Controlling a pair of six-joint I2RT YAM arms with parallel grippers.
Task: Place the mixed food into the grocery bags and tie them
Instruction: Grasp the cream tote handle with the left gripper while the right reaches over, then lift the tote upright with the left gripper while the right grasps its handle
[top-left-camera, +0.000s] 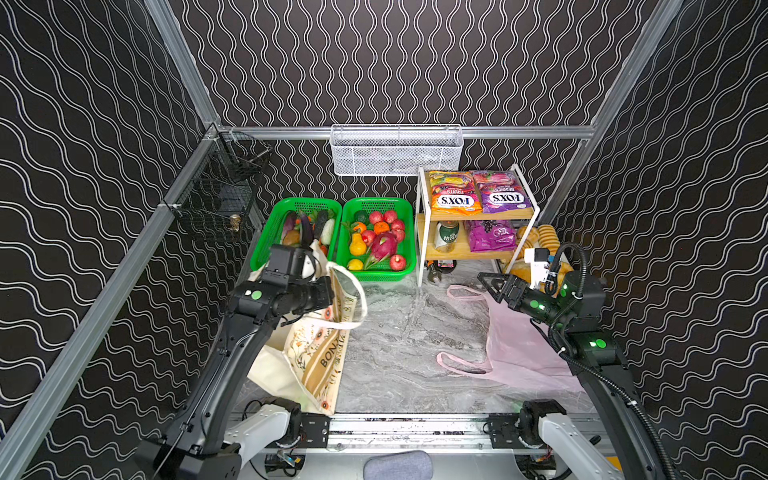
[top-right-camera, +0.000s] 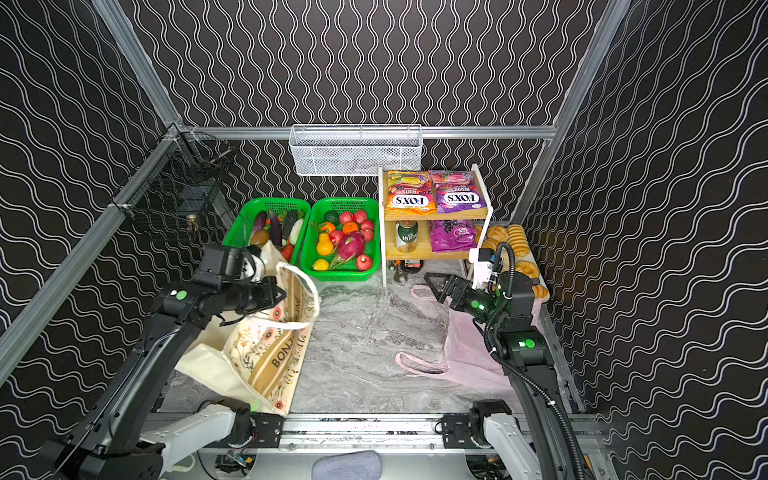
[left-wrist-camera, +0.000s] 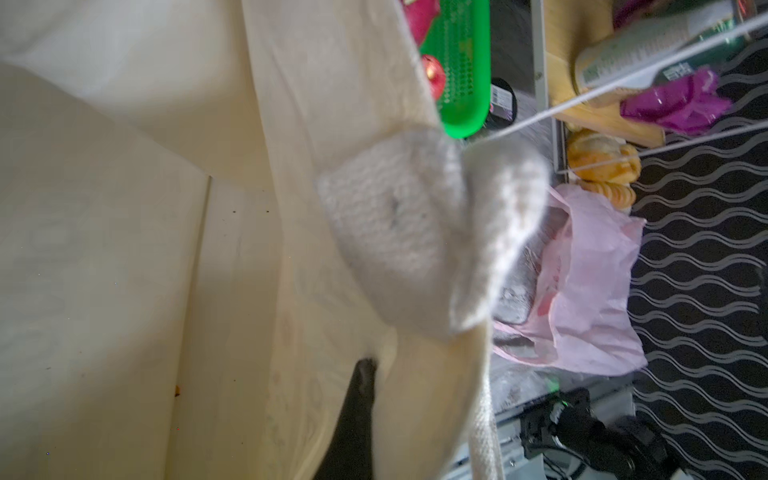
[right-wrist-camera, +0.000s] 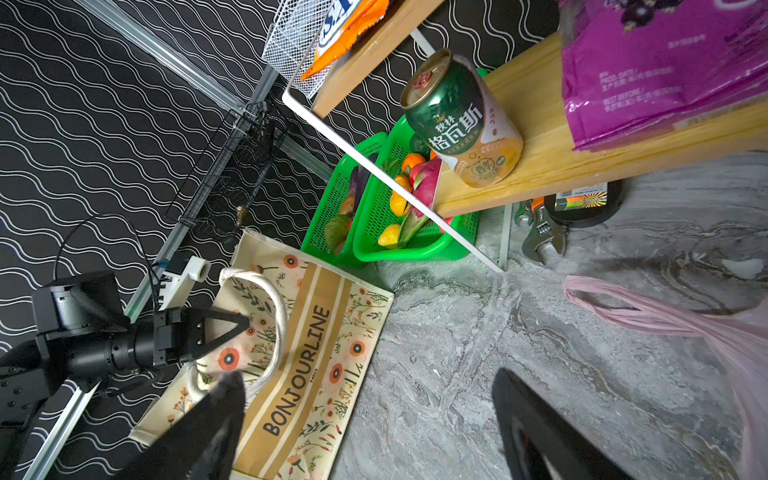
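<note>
Cream canvas tote with floral print (top-left-camera: 320, 357): upper edge is clamped in the left gripper (top-left-camera: 329, 291), jaws clenched on fabric.
Thin pale-pink plastic bag (top-left-camera: 519, 345): laid flat beneath the right gripper (top-left-camera: 487, 284), jaws spread, nothing grasped.
Green drink can (right-wrist-camera: 461, 120): stood on the wooden shelf (right-wrist-camera: 540, 158) ahead of the right gripper.

Tote handle (left-wrist-camera: 395, 224) blurred in left wrist view, bread rolls (top-left-camera: 544, 237) partly behind right arm (top-left-camera: 582, 301), grape-print packet (right-wrist-camera: 665, 62) cropped
</note>
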